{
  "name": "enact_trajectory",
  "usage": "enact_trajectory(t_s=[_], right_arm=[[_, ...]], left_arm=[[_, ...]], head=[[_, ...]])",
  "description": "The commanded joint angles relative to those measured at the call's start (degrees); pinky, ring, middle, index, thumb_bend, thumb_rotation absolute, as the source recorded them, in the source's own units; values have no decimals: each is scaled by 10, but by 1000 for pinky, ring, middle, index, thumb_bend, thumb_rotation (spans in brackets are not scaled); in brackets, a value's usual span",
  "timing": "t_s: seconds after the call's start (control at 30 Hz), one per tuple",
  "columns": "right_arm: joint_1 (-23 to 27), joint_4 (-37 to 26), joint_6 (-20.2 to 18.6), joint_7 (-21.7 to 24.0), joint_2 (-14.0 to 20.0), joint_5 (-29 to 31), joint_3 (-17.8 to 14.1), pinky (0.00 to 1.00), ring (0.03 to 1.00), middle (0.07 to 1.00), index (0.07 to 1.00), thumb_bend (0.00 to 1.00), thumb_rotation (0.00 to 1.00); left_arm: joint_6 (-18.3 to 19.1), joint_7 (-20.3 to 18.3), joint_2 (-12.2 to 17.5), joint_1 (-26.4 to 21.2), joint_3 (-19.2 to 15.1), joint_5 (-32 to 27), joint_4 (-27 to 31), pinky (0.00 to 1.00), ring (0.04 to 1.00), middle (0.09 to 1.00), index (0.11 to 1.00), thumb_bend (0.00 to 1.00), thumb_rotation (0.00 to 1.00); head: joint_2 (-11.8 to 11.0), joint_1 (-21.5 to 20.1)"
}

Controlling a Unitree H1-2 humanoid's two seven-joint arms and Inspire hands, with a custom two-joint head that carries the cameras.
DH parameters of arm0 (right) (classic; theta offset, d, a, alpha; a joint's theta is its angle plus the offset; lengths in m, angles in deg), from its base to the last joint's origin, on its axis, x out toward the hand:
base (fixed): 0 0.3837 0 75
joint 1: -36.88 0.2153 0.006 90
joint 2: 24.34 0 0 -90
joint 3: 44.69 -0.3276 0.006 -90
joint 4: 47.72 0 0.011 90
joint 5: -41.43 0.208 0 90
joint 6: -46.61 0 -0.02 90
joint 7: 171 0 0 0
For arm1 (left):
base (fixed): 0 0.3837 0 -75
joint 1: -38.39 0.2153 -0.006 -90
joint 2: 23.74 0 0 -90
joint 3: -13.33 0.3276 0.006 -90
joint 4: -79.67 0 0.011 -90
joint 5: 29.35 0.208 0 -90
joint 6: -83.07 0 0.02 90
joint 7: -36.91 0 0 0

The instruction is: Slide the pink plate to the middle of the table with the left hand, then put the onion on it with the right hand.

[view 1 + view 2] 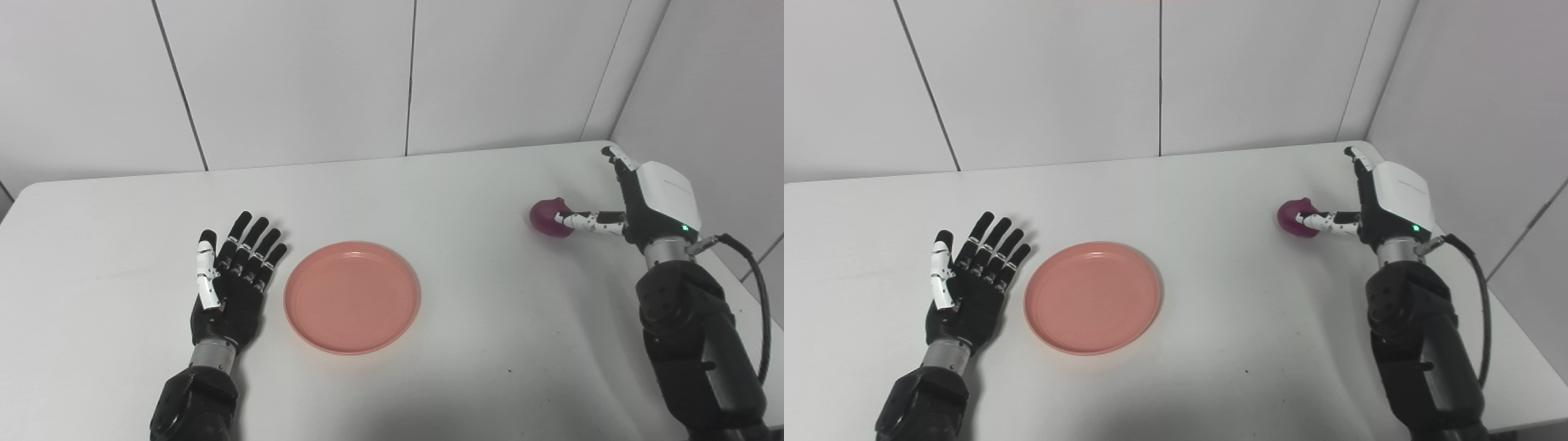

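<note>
The pink plate (352,297) lies flat near the middle of the white table (459,184). My left hand (236,282) rests palm-up just left of the plate, open, fingers spread and pointing away, a small gap from the rim. The purple onion (545,215) sits on the table at the far right. My right hand (643,199) stands on edge right beside it, open; its thumb reaches left and touches the onion's right side, while the fingers point toward the back wall, not wrapped around it.
White wall panels (410,79) close the table's back and right sides. The table's right edge (1507,318) runs close behind my right arm. A black cable (759,288) loops off the right wrist.
</note>
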Motion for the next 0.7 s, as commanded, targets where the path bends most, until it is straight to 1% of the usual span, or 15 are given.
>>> enact_trajectory(t_s=[0.0,0.17,0.27,0.43,0.53,0.67], right_arm=[[35,-4,2,-16,7,-7,4,643,795,877,895,1000,504],[50,17,0,-11,4,-5,9,650,802,881,901,1000,500],[58,28,0,-9,2,-3,9,638,799,876,904,1000,527],[69,48,0,-9,0,2,15,644,808,881,905,1000,534],[76,62,1,-16,-1,4,20,633,802,879,900,1000,526],[83,83,4,-25,1,17,23,647,806,881,900,1000,516]], left_arm=[[10,10,3,8,-4,3,-9,882,875,890,881,390,1000],[8,13,3,10,-3,7,-8,882,874,884,876,393,1000],[8,11,5,11,-1,8,-7,885,877,890,884,392,1000],[9,15,5,12,0,11,-6,882,872,884,878,390,1000],[6,14,6,11,0,13,-8,878,871,881,875,391,1000],[3,15,6,12,1,15,-8,880,872,880,874,394,1000]], head=[[0,1],[0,2],[1,3],[1,3],[-2,3],[-1,5]])
